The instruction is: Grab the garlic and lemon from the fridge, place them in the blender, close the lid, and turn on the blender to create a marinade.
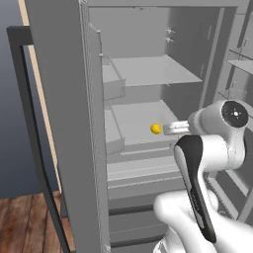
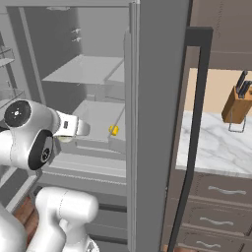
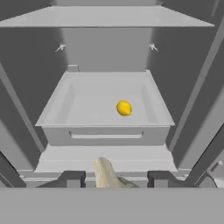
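Note:
The fridge [image 1: 64, 123] stands open in front of me, its tall grey door [image 2: 157, 98] swung wide. In the hand view the bright yellow lemon [image 3: 124, 108] lies in a shallow grey drawer [image 3: 105, 131] straight ahead; it also sits left of my hand as the lemon [image 1: 156, 129] and right of it as the lemon [image 2: 113, 130]. My gripper [image 3: 116, 178] is shut on the cream-white garlic [image 3: 107, 174], which sticks up tilted between the two dark fingertips [image 3: 73, 178], short of the drawer's front. The blender and lid are out of view.
A flat grey shelf [image 3: 109, 17] spans the fridge above the drawer. Dark bar handles [image 2: 197, 123] run down the doors. To the right are a marble counter [image 2: 216, 142] with a wooden knife block [image 2: 237, 106] and brown drawers [image 2: 221, 192] beneath.

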Controlling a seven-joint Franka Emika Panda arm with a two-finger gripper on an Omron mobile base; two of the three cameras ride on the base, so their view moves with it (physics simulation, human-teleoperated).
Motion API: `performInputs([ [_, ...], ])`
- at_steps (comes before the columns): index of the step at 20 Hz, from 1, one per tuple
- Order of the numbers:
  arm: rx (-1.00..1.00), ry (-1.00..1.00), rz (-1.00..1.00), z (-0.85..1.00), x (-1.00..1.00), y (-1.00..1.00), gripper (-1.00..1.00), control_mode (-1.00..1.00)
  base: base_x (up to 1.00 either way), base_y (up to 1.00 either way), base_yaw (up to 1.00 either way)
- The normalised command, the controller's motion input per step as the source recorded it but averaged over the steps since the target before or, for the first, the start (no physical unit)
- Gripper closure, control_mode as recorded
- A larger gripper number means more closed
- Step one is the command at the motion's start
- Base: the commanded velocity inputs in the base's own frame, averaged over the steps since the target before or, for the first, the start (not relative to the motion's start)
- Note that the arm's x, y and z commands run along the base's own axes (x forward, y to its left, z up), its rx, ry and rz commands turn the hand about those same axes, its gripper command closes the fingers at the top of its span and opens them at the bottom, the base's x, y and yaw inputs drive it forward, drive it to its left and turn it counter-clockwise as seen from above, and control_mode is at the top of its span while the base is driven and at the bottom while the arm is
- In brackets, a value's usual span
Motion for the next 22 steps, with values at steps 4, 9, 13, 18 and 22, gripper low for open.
performInputs([
  [4,0.00,0.00,0.00,0.00,-0.14,0.03,1.00,-1.00,0.00,0.00,0.00],
  [9,0.00,0.03,0.01,-0.03,-0.16,0.04,1.00,1.00,-0.44,0.01,0.02],
  [13,0.00,0.00,0.00,0.00,0.00,0.00,1.00,1.00,-0.81,0.00,0.01],
  [18,0.00,0.00,0.00,0.00,0.00,0.00,1.00,1.00,-0.78,0.01,0.00],
  [22,0.00,0.00,0.00,0.00,0.00,0.00,1.00,1.00,-0.76,0.01,0.01],
])
